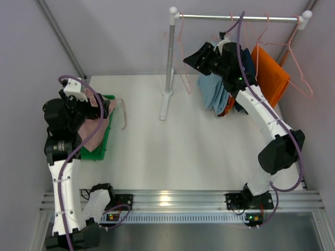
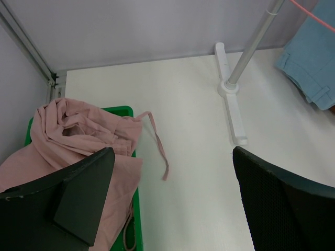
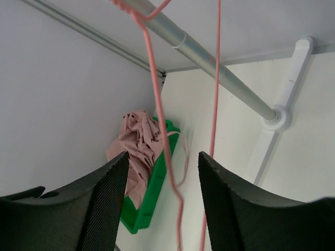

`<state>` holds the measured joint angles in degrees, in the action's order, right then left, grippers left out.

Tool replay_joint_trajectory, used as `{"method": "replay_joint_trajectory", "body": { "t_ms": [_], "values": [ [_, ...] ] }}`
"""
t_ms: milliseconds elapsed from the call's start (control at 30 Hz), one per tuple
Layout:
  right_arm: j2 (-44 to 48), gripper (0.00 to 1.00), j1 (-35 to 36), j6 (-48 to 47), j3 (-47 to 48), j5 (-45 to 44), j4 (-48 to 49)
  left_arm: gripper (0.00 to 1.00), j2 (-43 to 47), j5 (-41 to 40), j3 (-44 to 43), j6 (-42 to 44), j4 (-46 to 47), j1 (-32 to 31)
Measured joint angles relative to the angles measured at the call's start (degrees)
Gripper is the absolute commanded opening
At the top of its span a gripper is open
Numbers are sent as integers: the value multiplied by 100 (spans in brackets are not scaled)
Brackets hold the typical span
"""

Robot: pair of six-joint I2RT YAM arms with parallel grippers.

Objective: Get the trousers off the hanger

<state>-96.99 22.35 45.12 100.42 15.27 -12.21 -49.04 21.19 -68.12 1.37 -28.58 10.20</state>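
Note:
Dusty pink trousers [image 1: 96, 124] lie crumpled in a green bin [image 1: 103, 145] at the left, and also show in the left wrist view [image 2: 78, 133] and the right wrist view [image 3: 137, 141]. Light blue trousers [image 1: 213, 91], navy trousers [image 1: 247, 65], orange-and-red patterned trousers [image 1: 229, 106] and plain orange trousers [image 1: 270, 76] hang on pink hangers from the rail [image 1: 238, 18]. My left gripper [image 2: 171, 157] is open and empty above the bin's right edge. My right gripper [image 3: 163, 159] is open at the rail, with the wire of an empty pink hanger [image 3: 159, 120] between its fingers, untouched.
The rack's upright post [image 1: 169, 57] stands on a white foot [image 1: 165, 104] at the table's back middle. A pink drawstring [image 2: 159, 146] trails from the bin onto the white table. Grey walls close in the left, back and right sides.

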Motion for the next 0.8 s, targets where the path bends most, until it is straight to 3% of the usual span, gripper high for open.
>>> {"method": "replay_joint_trajectory", "body": {
  "t_ms": [167, 200, 267, 567, 800],
  "values": [
    [748, 78, 0, -275, -549, 2, -72, 99, -31, 70, 0, -44, 0, 0],
    [1008, 91, 0, -372, -728, 9, -94, 99, -61, 85, 0, -81, -2, 0],
    [1631, 99, 0, -605, -1163, 22, -114, 99, -140, 120, 0, -140, -2, 0],
    [4057, 99, -68, -1873, -2105, -400, -409, 99, -310, 415, 186, -210, -26, 0],
    [4301, 94, -476, -2356, -2168, -688, -621, 99, -306, 503, 192, -120, -24, 0]
  ]
}}
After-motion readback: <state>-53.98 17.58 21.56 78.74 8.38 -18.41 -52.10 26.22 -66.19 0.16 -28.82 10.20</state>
